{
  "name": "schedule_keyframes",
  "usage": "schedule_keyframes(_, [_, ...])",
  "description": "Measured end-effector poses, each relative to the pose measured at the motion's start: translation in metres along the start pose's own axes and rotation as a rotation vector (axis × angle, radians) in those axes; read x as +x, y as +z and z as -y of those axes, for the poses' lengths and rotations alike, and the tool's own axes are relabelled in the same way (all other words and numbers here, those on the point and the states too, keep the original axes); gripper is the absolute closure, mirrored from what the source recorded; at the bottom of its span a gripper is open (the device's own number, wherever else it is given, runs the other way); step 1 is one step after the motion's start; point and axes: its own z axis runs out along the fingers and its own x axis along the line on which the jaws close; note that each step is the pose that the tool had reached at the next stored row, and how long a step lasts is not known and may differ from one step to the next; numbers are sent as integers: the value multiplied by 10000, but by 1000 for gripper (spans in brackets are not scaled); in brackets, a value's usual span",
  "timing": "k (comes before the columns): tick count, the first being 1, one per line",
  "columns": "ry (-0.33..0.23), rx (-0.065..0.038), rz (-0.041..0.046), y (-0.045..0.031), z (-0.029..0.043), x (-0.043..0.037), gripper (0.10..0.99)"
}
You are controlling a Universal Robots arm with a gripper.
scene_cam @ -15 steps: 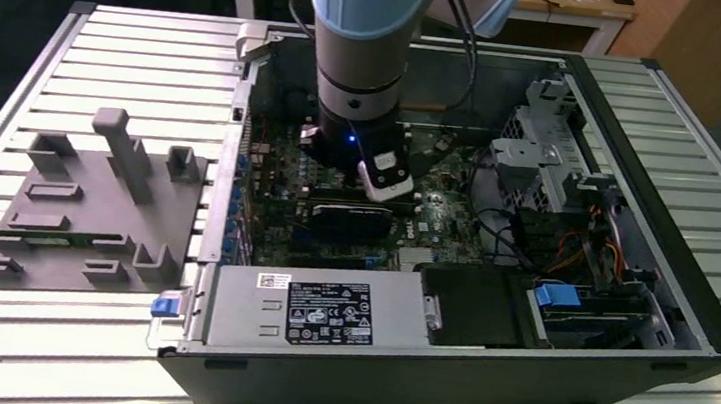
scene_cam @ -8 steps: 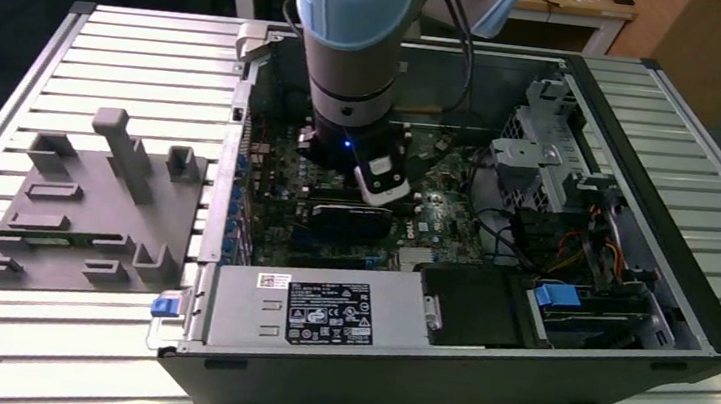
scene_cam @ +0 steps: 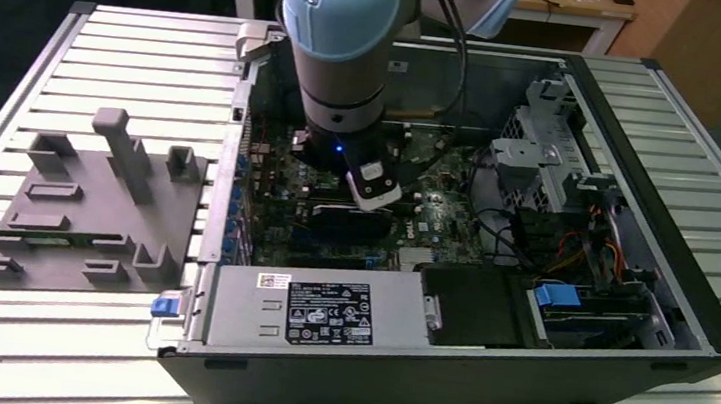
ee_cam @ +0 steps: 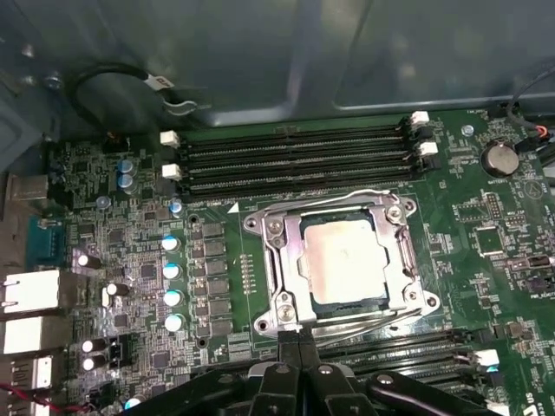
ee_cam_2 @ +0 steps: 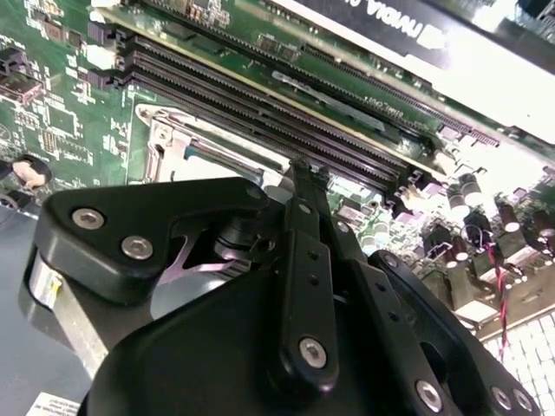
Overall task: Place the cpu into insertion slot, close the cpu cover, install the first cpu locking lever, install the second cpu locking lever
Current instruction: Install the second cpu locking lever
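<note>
We see the computer case [scene_cam: 450,372] open on top, so the way down to the green motherboard [ee_cam: 486,234] is free from above. The arm [scene_cam: 336,49] fills the middle. At the exterior view's right, drive cages [scene_cam: 547,151] and loose cables [scene_cam: 517,239] crowd the space. Nearest the camera, the power supply [scene_cam: 316,313] blocks entry. Around the insertion slot [ee_cam: 342,260], long black slots [ee_cam: 295,160] and capacitors [ee_cam: 172,282] stand close.

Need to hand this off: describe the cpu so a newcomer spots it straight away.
In the first wrist view, find the green motherboard inside the open case. Between two banks of long black slots sits a silver cover framing a square window. The cpu is the pale, flat metal square in that window, the only smooth plate among small components.
</note>
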Motion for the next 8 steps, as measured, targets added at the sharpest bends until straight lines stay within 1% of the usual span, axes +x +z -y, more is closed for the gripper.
schedule_keyframes(2, [8, -84, -6, 1, 14, -2, 984])
schedule_keyframes(4, [13, -142, -8, -2, 36, -5, 984])
schedule_keyframes(8, [14, -179, 1, -4, 66, -8, 984])
